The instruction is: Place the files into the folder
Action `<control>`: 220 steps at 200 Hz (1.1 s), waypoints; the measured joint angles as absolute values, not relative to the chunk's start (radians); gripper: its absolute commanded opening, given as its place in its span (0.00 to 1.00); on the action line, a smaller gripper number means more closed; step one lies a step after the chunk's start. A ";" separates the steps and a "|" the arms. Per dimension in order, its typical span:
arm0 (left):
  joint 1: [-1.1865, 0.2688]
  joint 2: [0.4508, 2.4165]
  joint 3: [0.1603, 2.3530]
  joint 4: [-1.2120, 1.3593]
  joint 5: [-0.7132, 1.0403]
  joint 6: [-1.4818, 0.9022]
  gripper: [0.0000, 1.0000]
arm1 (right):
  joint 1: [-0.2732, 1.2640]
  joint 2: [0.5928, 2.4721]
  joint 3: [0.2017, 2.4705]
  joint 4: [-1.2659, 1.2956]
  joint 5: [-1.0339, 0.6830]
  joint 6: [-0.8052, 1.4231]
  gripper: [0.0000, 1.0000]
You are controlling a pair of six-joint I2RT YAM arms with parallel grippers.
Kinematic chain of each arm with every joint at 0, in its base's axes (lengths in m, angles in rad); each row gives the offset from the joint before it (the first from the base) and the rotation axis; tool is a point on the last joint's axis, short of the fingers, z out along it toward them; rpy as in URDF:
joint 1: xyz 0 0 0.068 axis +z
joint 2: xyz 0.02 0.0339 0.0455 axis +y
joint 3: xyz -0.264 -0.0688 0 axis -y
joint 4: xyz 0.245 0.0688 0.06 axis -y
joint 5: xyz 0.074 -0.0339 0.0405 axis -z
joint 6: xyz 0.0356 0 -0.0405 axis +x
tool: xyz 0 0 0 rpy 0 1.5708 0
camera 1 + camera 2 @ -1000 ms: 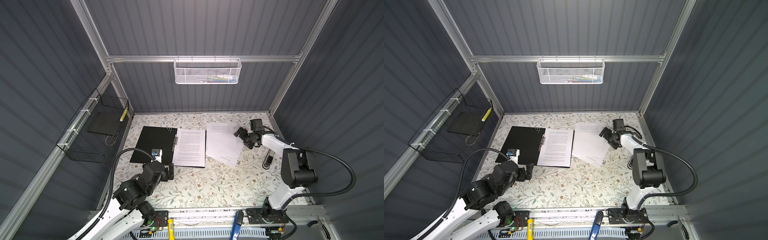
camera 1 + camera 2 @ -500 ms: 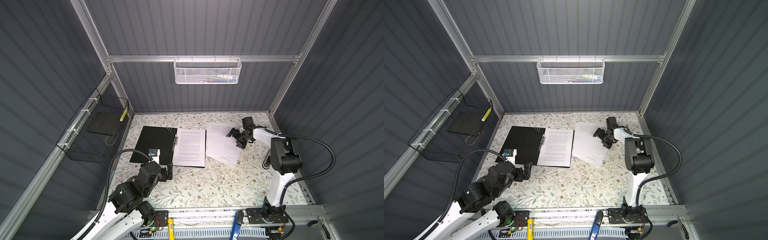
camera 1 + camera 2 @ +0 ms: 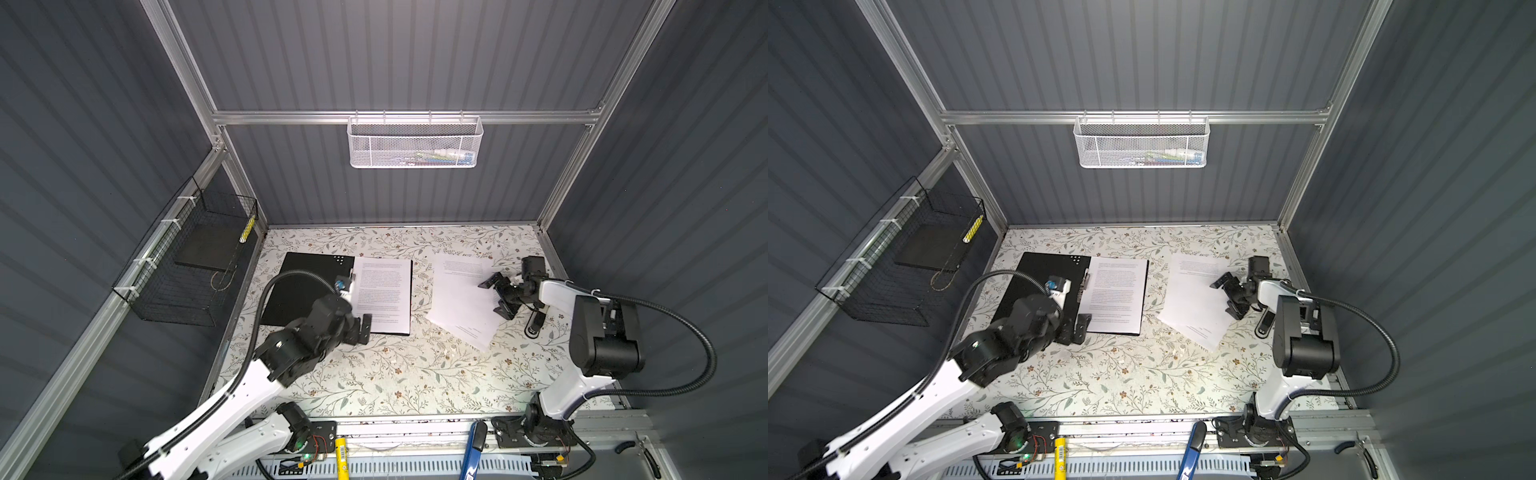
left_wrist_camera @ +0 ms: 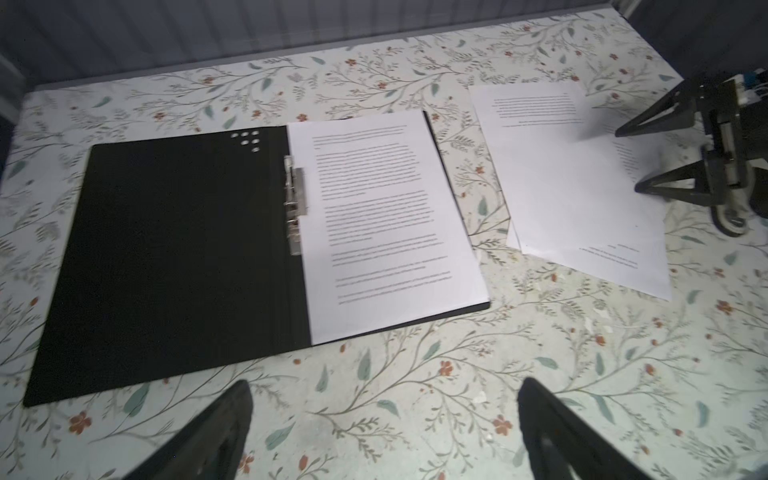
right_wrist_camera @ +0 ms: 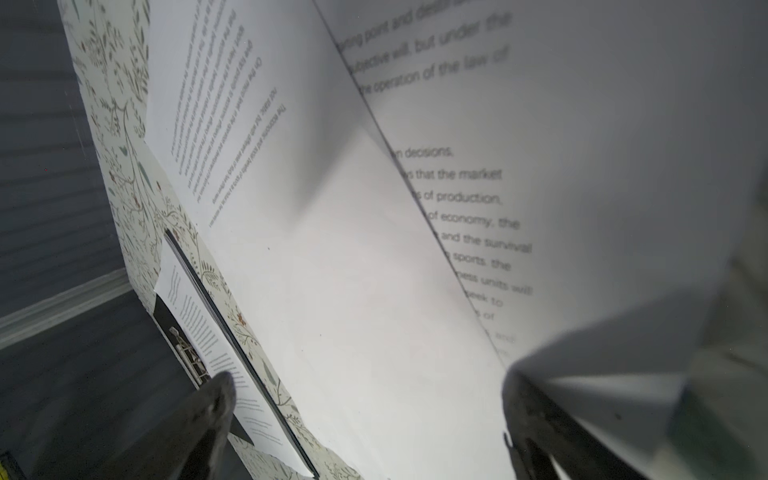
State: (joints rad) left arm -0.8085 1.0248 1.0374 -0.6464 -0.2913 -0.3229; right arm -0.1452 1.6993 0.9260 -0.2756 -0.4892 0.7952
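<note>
The right jaws stood wide apart, low over the right edge of the loose files (image 3: 457, 299). Whether either finger touched the paper could not be told. In the right wrist view one page curved up close beside a finger. The files lay fanned and overlapping, flat on the floral desk (image 3: 395, 374), right of the folder (image 3: 299, 291) and apart from it. The left jaws were also wide and held nothing, hanging above bare desk just in front of the folder's near edge. The folder lay open, black inside up, on the left half of the desk, with a metal clip (image 4: 295, 203) along its spine. One printed sheet (image 3: 384, 295) rested squarely on its right leaf. A white mesh basket (image 3: 415, 143) hung on the back wall and a black wire basket (image 3: 187, 266) on the left wall.
</note>
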 measured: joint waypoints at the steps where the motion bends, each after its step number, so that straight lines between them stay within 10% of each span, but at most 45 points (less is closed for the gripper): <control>1: -0.809 1.045 1.054 -0.647 -0.282 -0.322 1.00 | -0.147 1.697 0.924 -0.276 -0.489 0.795 0.99; 69: -0.900 1.783 1.556 -0.557 0.104 -0.325 1.00 | -0.165 1.430 0.916 -0.308 -0.440 0.667 0.99; 117: -0.967 2.169 1.793 -0.553 0.245 -0.345 1.00 | -0.154 1.718 1.245 -0.326 -0.442 0.605 0.99; 220: -0.940 2.259 1.751 -0.453 0.297 -0.375 1.00 | -0.136 2.173 1.714 -0.566 -0.382 0.505 0.99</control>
